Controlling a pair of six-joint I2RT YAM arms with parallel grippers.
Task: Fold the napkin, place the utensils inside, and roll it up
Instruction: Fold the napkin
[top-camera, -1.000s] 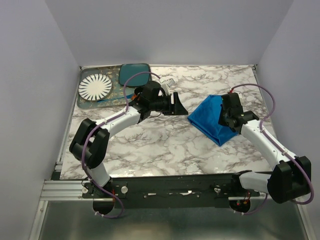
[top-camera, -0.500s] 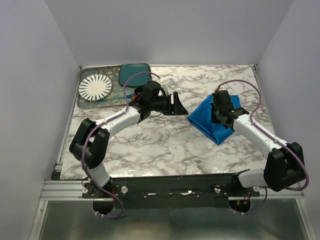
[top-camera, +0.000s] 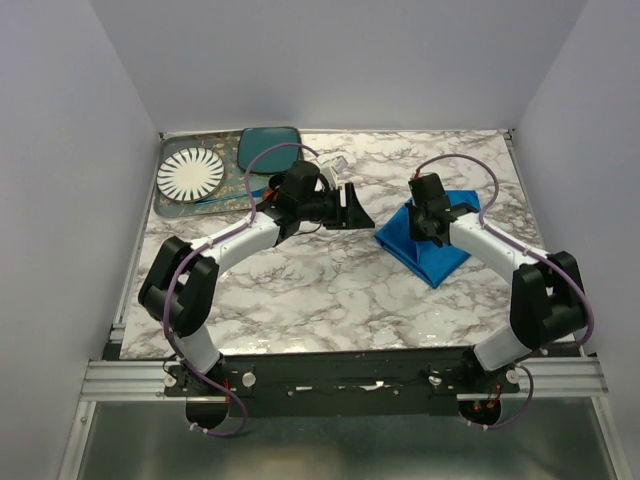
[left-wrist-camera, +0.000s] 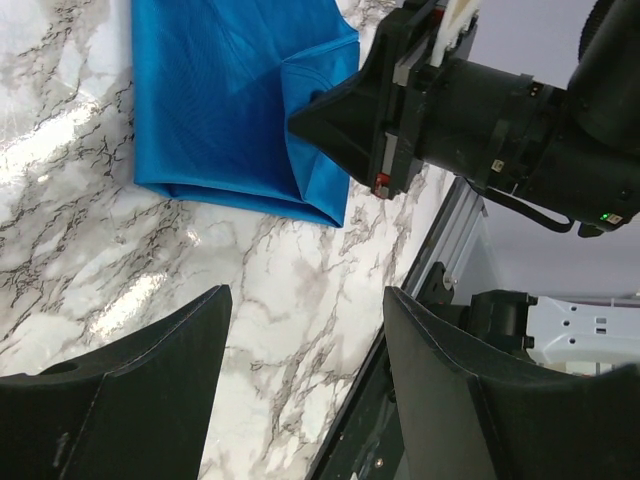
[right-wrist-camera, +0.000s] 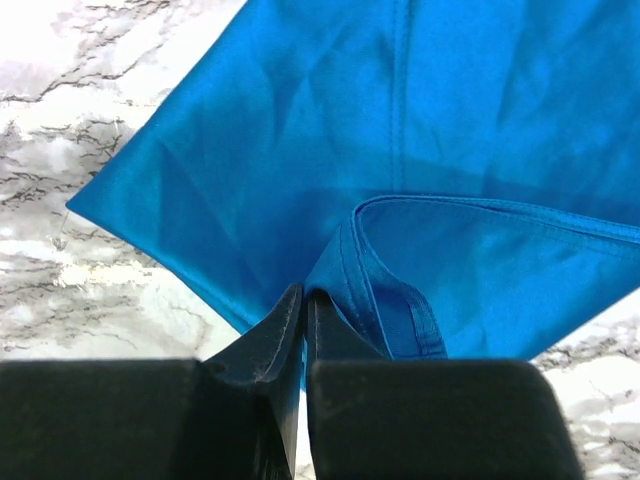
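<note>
Right jaws: pressed together, pinching a doubled hem of the napkin (right-wrist-camera: 300, 150). The right wrist view shows the cloth edge running in between the two tips. Left jaws: spread wide, with only bare table (left-wrist-camera: 90, 260) showing between them. They point at the napkin from its left and stand apart from it.

The napkin is bright blue and lies folded in stacked layers on the right half of the table, one corner pointing toward the near edge. The pinch sits at its near side, where a flap curls over beside the tips.

The right arm (top-camera: 500, 250) bends in from the right, its wrist over the far part of the cloth. The left arm (top-camera: 240, 235) reaches across the middle of the table.

In the far left corner a tray (top-camera: 175, 207) carries a white plate (top-camera: 190, 174) with dark radial stripes. A dark teal plate (top-camera: 268, 148) lies at the tray's far right corner — whether it rests on the tray cannot be told.
</note>
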